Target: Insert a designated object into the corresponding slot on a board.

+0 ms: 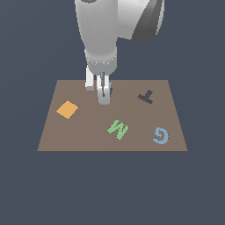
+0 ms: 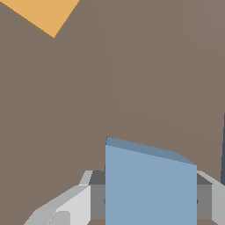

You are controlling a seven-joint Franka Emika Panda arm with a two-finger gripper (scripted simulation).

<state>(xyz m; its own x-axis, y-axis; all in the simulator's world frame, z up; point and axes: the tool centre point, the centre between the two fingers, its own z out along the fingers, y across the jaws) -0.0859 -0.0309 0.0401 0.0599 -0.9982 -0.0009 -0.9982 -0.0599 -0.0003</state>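
My gripper (image 1: 104,97) is shut on the light-blue square tile (image 2: 149,184), held between the two fingers (image 2: 66,206). In the exterior view only a sliver of the tile (image 1: 110,87) shows beside the fingers. The gripper stands over the far middle of the brown board (image 1: 88,140), close to its surface. The square slot does not show in the exterior view; the gripper may cover it. A thin dark strip (image 2: 223,149) at the edge of the wrist view could be part of it, but I cannot tell.
On the board are an orange square (image 1: 67,109) towards the exterior view's left, also partly in the wrist view (image 2: 44,13), a dark T-shaped cut-out (image 1: 146,96) at the far right, a green letter M (image 1: 117,129) and a blue letter G (image 1: 161,135).
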